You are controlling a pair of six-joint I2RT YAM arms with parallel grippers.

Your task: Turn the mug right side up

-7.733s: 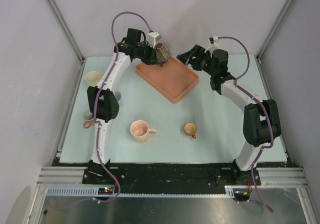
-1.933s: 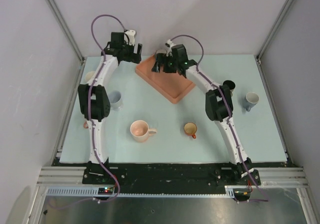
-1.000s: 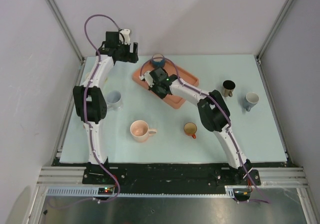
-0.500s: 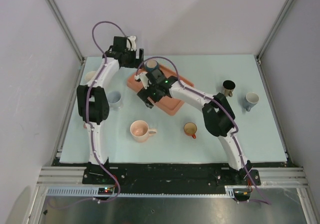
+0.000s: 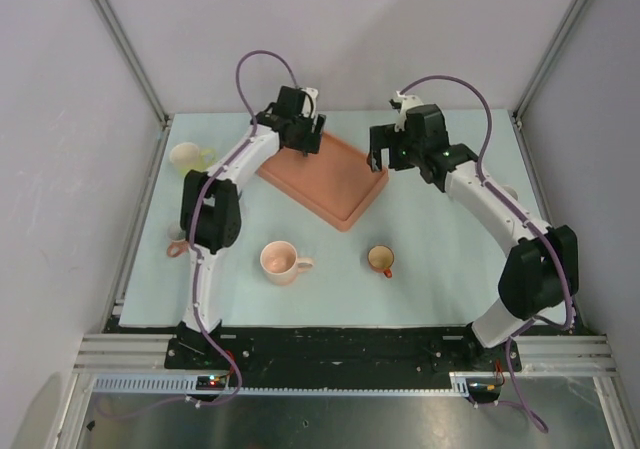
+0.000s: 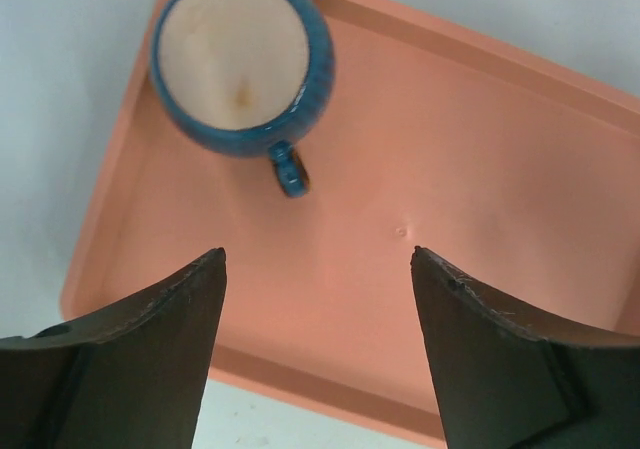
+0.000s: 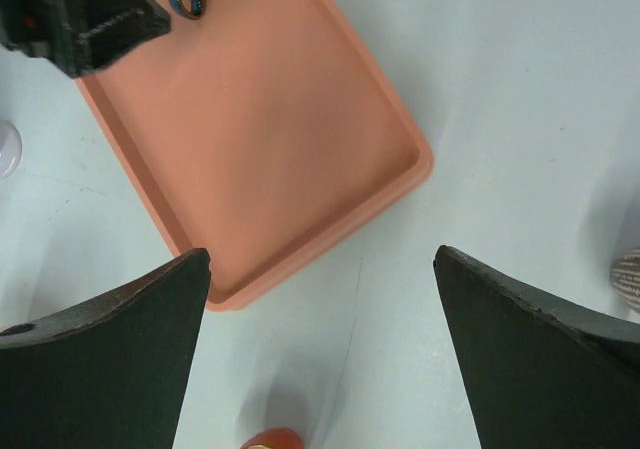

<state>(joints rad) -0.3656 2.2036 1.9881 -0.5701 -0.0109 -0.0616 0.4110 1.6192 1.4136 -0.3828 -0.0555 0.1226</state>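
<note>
Lying flat: pale-blue mat (image 5: 450, 264) (grey walls (image 5: 400, 29) around) | tray (image 5: 335, 184) holds blue mug (image 6: 235, 59) | left hand (image 6: 315, 259), right hand (image 7: 320, 259) wide

The mug (image 6: 240, 64) is a deep blue one with a pale cream underside. It stands upside down in a corner of the salmon tray (image 6: 470, 199), close to two of the tray's walls, and its round base faces up. Nothing grips or touches it. Its small blue handle (image 6: 290, 172) sticks out sideways over the tray floor toward the middle of the tray, and the right wrist view catches only the mug's lower edge and handle at the top of the frame.
</note>
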